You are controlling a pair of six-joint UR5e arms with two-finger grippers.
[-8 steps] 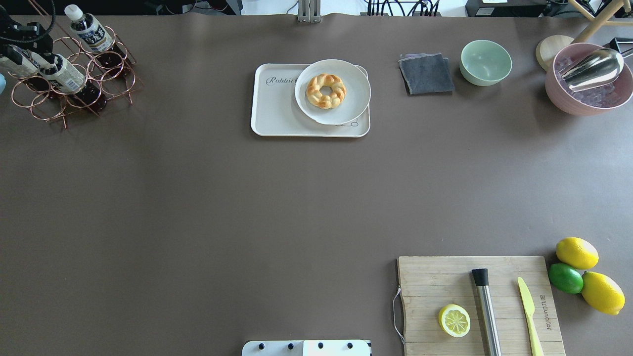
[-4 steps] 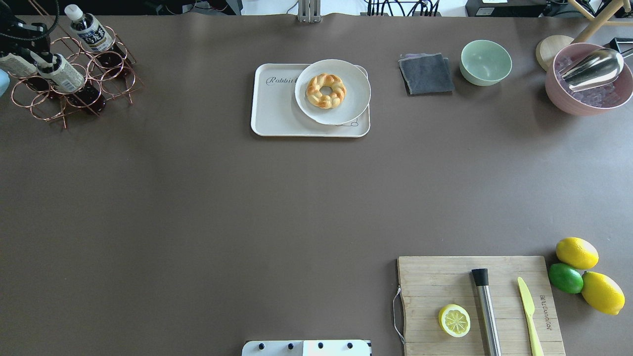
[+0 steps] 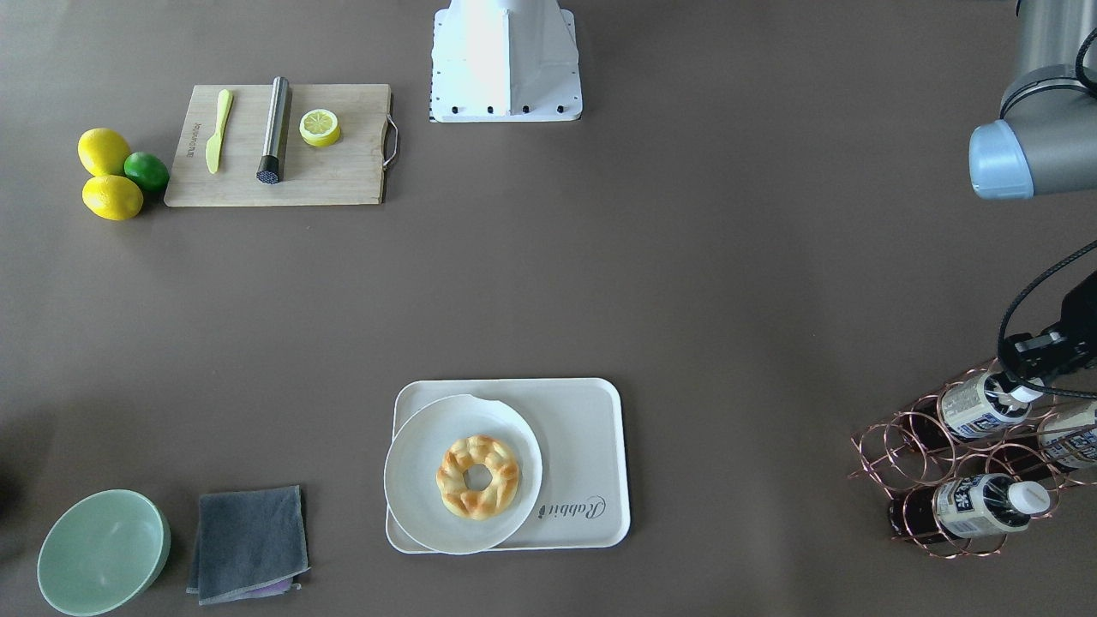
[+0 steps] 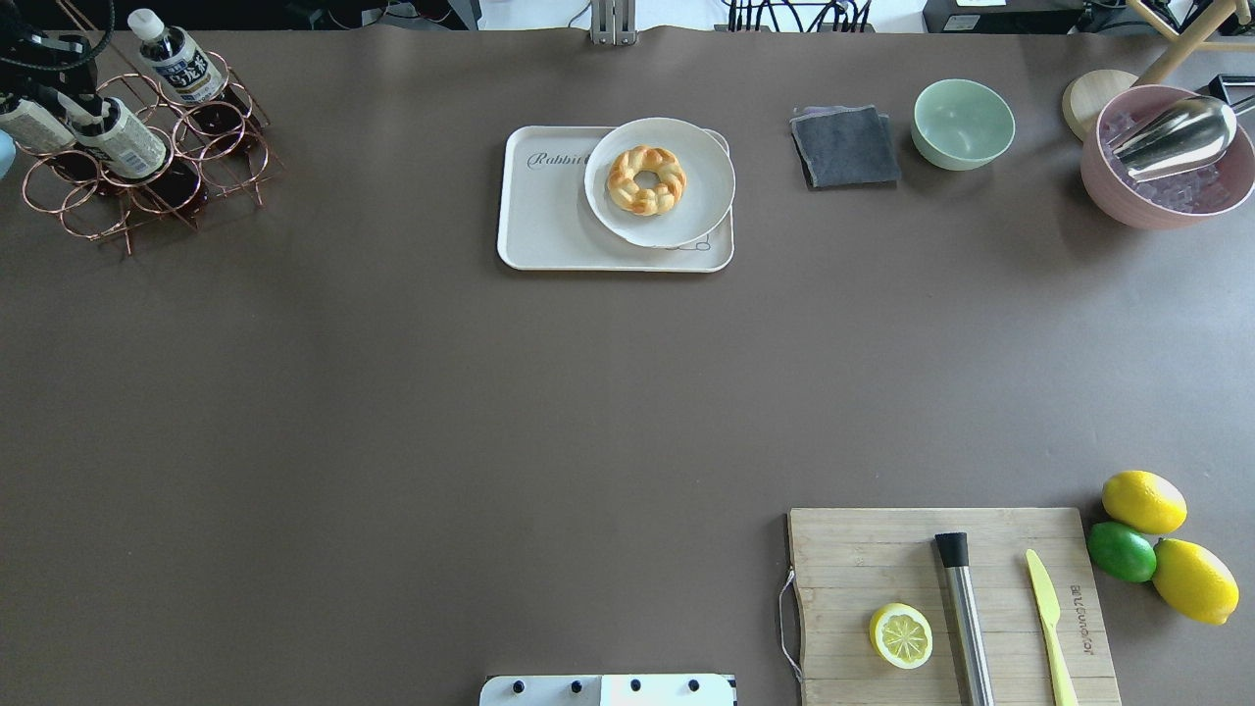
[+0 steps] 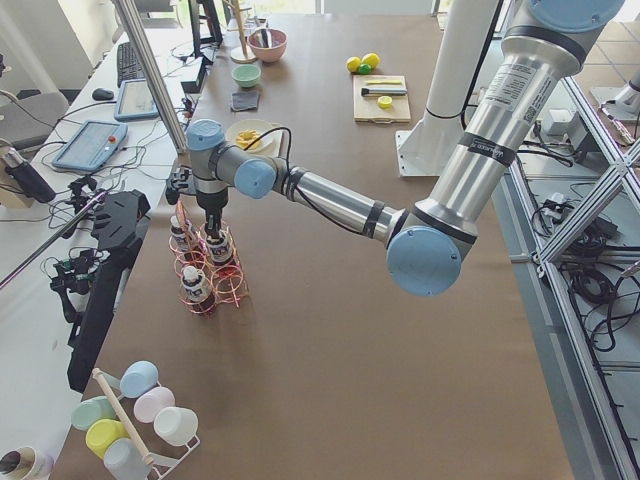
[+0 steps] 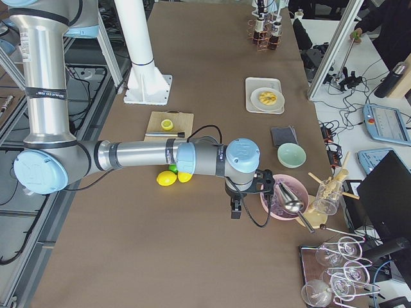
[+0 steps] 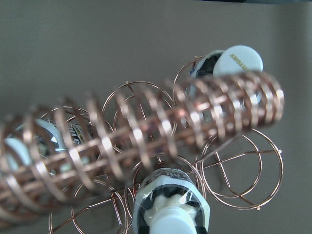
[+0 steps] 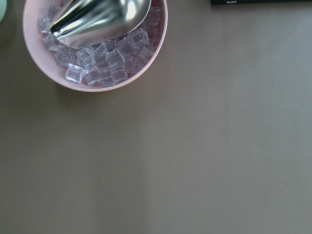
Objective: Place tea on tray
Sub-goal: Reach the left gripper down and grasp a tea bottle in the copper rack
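Note:
The tea [image 4: 125,142] is a small bottle of dark liquid with a white cap. It stands upright in a copper wire rack [image 4: 211,127] at the table's far left. My left gripper [image 4: 74,98] is shut on its cap end; it also shows in the front-facing view [image 3: 1033,364]. The left wrist view looks down on that cap [image 7: 170,219], with no fingers in view. Two alike bottles [image 4: 176,64] [image 4: 27,123] rest in the rack. The cream tray [image 4: 549,216] marked "Rabbit" lies at the far middle. My right gripper [image 6: 236,210] hangs beside the pink ice bowl [image 8: 97,48]; I cannot tell its state.
A white plate [image 4: 701,196] with a ring pastry covers the tray's right part; its left part is bare. A grey cloth [image 4: 845,147] and a green bowl [image 4: 963,123] lie right of the tray. A cutting board [image 4: 853,559] and lemons [image 4: 1142,500] sit near right.
My left gripper has closed on the tea bottle, which is still in the rack. Nothing else has moved.

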